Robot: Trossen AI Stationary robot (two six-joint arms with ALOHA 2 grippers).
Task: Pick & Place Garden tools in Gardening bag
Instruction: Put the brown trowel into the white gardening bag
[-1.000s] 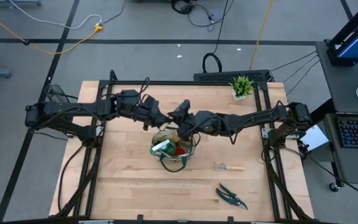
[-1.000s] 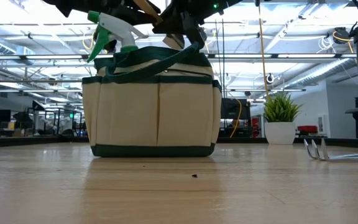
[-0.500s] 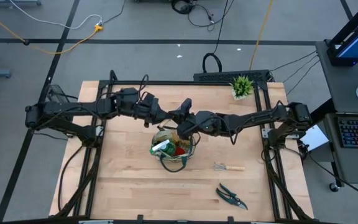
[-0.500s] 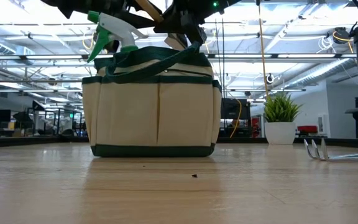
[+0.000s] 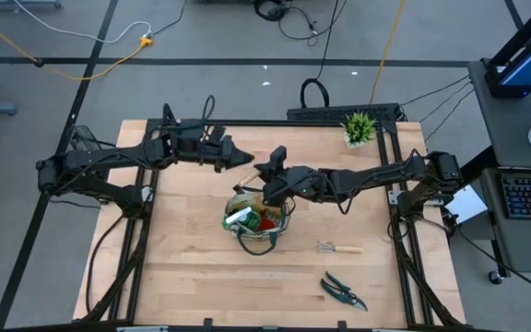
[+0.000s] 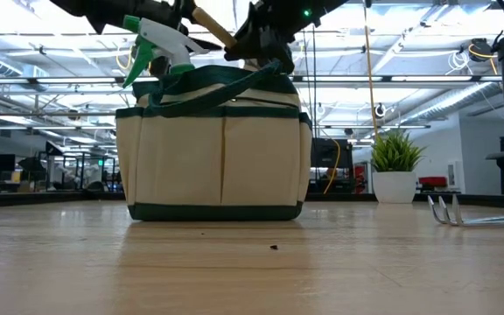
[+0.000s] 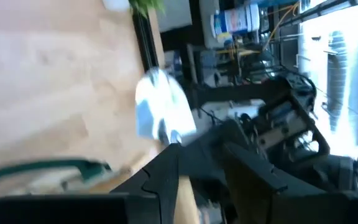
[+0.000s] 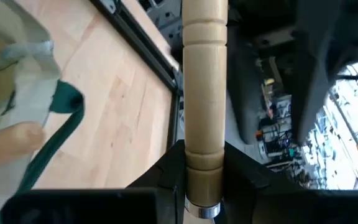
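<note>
The khaki gardening bag (image 5: 258, 221) with green trim stands mid-table. A green-and-white spray bottle (image 6: 151, 39) and a red item (image 5: 267, 222) stick out of its top. Just above the bag's far rim, my right gripper (image 8: 202, 163) is shut on a wooden-handled trowel (image 6: 213, 26), whose silvery blade (image 7: 160, 112) shows in the left wrist view. My left gripper (image 5: 244, 159) hangs open a little way off, toward the far left, with nothing held. A small fork (image 5: 339, 247) and dark pruning shears (image 5: 344, 292) lie on the table near the right front. My right gripper pinches the trowel's wooden handle (image 8: 202, 140) between its two fingers, near the metal collar end (image 8: 202, 211). The fingers come nearly level from the table's right and lie along the handle. The trowel is lifted clear above the bag, and its handle slants upward away from the gripper.
A small potted plant (image 5: 359, 127) stands at the table's far right corner. Bare wood lies left of and in front of the bag (image 6: 217, 149). The dark table frame (image 5: 404, 221) runs along the edges.
My left gripper has opened, rolled and drawn back from the trowel's handle toward the table's far left. My right gripper has stayed above the bag with the trowel and turned its wrist slightly.
</note>
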